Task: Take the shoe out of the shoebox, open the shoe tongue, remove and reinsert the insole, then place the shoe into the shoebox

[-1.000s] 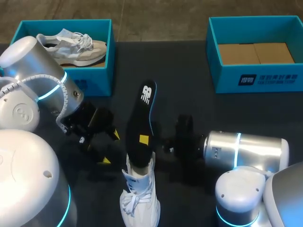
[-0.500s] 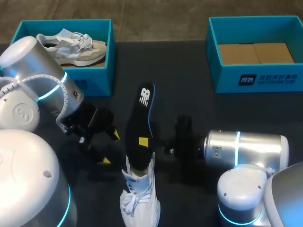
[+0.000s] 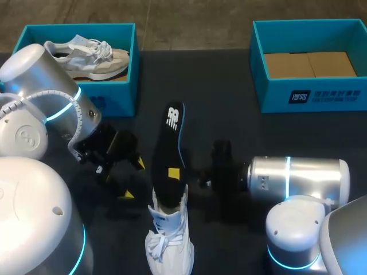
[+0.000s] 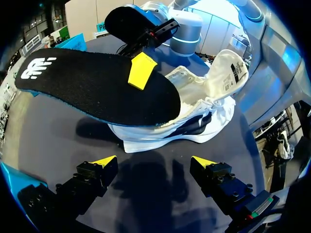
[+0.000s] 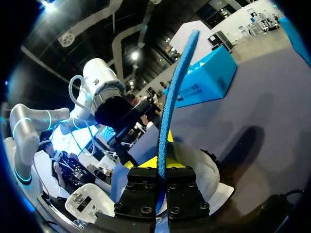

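Note:
A white shoe (image 3: 167, 238) stands on the dark table near its front edge, tongue pulled open (image 4: 228, 68). A black insole (image 3: 170, 143) with a blue edge rises out of the shoe's opening, its lower end inside the shoe. My right gripper (image 3: 174, 172) is shut on the insole's middle, a yellow fingertip (image 4: 141, 70) lying on its black face. In the right wrist view the insole (image 5: 176, 87) stands edge-on between the shut fingers (image 5: 161, 167). My left gripper (image 3: 133, 179) hangs open left of the shoe, nothing between its fingers (image 4: 154, 162).
A blue shoebox (image 3: 123, 86) at the back left holds a second pale shoe (image 3: 86, 57). Another blue shoebox (image 3: 309, 97) at the back right holds brown cardboard. Dark table lies between the boxes.
The insole in the right gripper has slid a little toward the shoe, its free end lower and slightly to the left. The left arm has not moved.

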`<state>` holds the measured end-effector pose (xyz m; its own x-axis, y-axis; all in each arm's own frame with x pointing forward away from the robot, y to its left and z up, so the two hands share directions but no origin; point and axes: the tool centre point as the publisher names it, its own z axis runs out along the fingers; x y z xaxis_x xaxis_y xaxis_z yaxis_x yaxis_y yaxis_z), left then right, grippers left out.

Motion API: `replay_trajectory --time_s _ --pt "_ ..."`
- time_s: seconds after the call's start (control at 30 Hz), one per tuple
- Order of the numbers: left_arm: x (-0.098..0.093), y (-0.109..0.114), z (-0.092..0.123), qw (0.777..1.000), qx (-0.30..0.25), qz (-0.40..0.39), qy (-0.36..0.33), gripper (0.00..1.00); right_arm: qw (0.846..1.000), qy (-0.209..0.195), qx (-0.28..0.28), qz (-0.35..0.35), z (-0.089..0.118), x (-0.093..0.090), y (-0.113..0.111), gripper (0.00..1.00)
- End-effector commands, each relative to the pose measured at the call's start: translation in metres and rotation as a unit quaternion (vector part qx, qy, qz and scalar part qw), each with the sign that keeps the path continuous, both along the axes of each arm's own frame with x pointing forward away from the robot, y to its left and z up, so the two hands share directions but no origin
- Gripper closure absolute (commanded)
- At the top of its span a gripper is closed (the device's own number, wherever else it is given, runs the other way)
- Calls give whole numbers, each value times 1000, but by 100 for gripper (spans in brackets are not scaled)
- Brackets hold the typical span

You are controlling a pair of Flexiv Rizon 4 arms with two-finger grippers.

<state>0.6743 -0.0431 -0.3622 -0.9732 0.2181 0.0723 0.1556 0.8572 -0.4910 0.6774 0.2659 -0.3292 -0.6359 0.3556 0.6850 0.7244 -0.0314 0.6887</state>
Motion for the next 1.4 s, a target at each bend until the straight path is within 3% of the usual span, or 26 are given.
replay_trajectory --time_s 0.03,0.53,1.4 --pt "-1 -1 0 1000 1 1 -1 0 1000 -4 8 4 -3 -2 -4 100" --pt "-1 -1 0 1000 1 1 -1 0 999 -23 41 16 -8 -7 -4 100" --pt "-1 -1 0 1000 1 1 -1 0 998 -28 40 30 -16 -19 -2 100"
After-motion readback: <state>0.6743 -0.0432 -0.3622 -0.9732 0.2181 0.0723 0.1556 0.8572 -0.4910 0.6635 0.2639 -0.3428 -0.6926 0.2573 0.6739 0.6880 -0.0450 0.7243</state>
